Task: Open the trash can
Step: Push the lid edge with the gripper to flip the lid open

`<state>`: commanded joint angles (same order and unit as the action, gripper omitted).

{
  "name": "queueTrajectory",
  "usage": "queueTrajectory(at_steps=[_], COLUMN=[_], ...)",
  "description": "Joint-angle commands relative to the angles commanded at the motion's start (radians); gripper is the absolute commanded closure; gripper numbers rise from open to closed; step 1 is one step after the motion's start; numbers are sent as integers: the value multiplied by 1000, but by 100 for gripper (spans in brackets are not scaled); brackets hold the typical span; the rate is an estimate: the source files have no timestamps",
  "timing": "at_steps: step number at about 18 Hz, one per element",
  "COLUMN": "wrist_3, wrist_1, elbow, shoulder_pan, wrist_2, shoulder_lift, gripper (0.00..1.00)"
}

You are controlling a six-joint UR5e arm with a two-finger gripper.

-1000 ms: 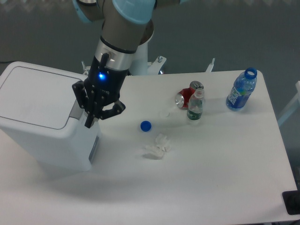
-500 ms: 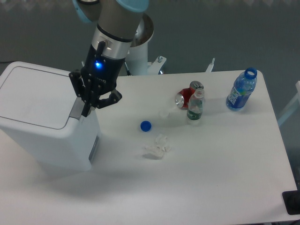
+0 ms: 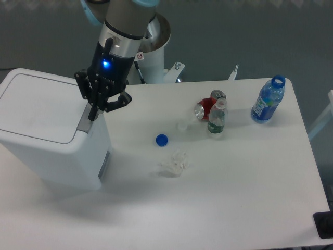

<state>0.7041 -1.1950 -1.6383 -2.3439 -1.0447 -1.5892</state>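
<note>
— So where's the trash can (image 3: 44, 133)?
— Left end of the desk (image 3: 234, 182), lid down.
— And the claw (image 3: 93, 115)?
— Fingers drawn together, tips on the grey tab (image 3: 84, 121).

Bottles (image 3: 268, 100), can (image 3: 208, 106), cap (image 3: 162, 139), tissue (image 3: 174, 163)

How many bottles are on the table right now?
2. A blue bottle, capped, stands near the table's far right corner. A small clear bottle stands mid-table, just in front of the red can. None looks hidden.
</note>
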Motion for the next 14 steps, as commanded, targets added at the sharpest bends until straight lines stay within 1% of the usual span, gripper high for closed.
queueTrajectory(at_steps=[7,14], wrist_3=[0,-2], wrist_1=[0,3], elbow=[0,0], shoulder_pan=[2,8], wrist_2=[0,-2], shoulder_lift=[0,-12], gripper=[100,100])
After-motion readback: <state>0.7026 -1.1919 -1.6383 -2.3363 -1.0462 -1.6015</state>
